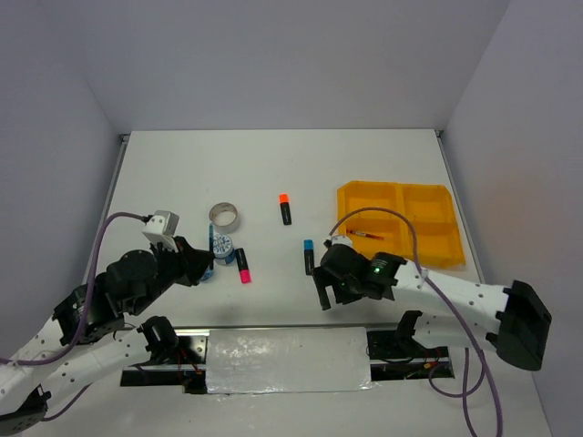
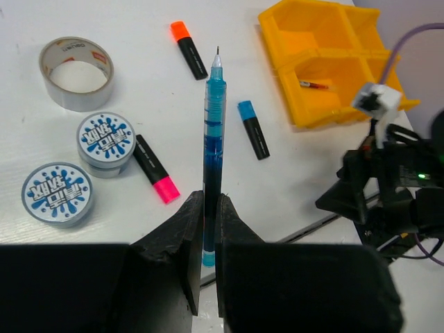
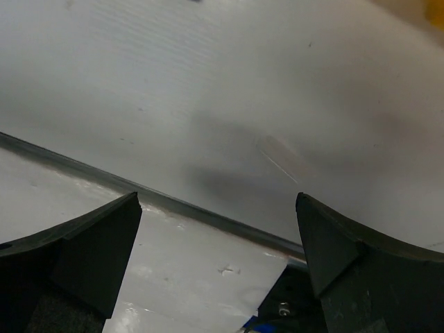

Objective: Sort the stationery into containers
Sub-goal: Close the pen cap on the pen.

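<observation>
Closest to me, the left gripper (image 2: 208, 208) is clamped on the back end of the blue pen (image 2: 214, 125), its fingers nearly together. I see the pen's long axis running straight out from the fingers, tip pointing far, between the pink-capped highlighter (image 2: 156, 170) and the blue-capped highlighter (image 2: 252, 129). I read the right gripper (image 3: 216, 201) as spread wide and holding nothing, over the table (image 3: 277, 83) near its front edge.
</observation>
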Motion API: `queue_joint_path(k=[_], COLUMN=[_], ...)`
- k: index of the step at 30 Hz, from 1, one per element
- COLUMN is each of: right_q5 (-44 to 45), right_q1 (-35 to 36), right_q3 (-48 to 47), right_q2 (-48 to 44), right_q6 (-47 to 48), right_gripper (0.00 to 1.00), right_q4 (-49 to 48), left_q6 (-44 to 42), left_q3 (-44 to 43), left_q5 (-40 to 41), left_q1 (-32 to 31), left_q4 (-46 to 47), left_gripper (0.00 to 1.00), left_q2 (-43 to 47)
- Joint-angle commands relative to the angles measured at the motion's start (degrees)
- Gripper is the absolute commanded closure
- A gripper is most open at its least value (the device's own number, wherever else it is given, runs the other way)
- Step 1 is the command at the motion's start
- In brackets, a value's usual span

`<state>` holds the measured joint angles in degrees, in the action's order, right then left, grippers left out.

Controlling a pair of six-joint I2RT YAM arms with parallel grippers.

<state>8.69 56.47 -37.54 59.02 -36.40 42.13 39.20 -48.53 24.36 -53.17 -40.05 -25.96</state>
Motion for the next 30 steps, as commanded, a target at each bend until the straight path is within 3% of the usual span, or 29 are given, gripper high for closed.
queue_joint_path(k=[1,7,16,26,30], right_q5=[2.5,8.0,3.6,-3.1,-3.9], right_q1=[1.1,1.5,0.7,-2.7,-3.3], right_q3=[-2.9,-4.3,-3.4,-2.4,-1.9], right_q2=[7.5,18.4,16.7,18.1,17.6], right_q6=[-0.9,-2.3,5.5,9.1,9.2], right_gripper=[0.0,0.0,0.01,0.08,0.16], right_q4=[5.0,6.2,-0.6,-3.7,-4.2], left_q6=[-0.4,-1.4,-3.3,-4.0,-4.4], left_q3=[1.3,1.9,1.9,2.0,1.9], left_q5=[-4.8,-8.0,-12.0,-13.4,-14.0], left_q1=[-0.2,-0.2,-0.2,-0.1,-0.1], left_q4=[3.6,4.5,6.1,7.0,7.1], left_gripper=[0.97,0.97,0.97,0.96,0.96], left_q2=[1.3,2.4,2.0,1.5,1.0])
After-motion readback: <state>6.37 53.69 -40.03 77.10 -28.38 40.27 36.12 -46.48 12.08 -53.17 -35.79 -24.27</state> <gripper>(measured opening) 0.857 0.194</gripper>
